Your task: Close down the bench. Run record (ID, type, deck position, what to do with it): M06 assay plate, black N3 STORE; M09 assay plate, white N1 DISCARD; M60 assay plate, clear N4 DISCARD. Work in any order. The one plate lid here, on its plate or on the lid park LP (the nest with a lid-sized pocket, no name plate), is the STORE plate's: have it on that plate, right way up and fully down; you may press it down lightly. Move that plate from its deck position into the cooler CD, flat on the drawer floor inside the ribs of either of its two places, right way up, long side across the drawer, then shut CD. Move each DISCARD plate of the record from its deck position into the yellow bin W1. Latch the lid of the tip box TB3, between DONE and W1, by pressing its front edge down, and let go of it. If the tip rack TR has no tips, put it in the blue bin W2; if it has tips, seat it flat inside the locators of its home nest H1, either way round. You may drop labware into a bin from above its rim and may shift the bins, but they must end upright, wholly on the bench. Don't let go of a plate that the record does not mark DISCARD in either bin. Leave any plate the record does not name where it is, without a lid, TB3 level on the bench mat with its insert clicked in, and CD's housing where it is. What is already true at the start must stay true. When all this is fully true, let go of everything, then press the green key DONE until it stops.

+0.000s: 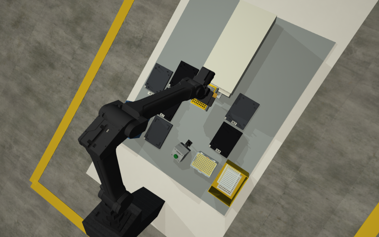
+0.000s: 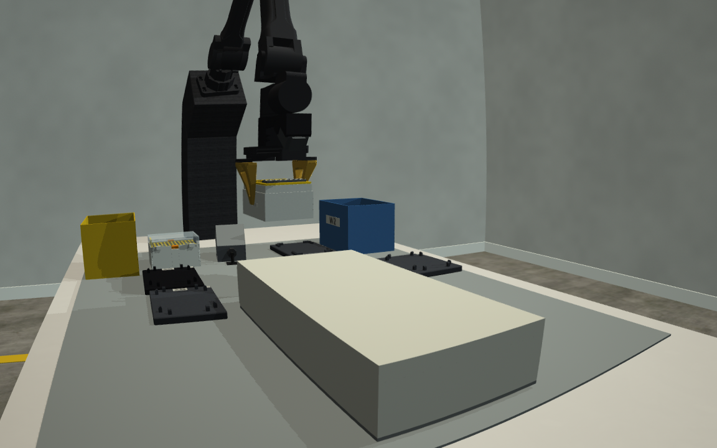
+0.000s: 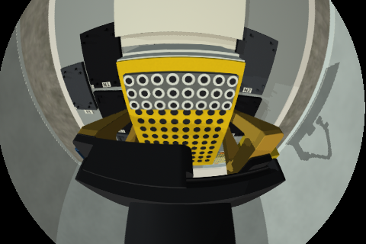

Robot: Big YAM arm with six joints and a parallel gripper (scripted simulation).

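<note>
While clamped, tip rack TR (image 2: 278, 203) hangs under end effector (image 2: 276, 170)

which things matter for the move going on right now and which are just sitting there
In play: tool, shut on tip rack TR, some tips showing; home nest H1.
Idle for now: blue bin W2, yellow bin W1, tip box TB3, cooler CD, DONE key.
</note>
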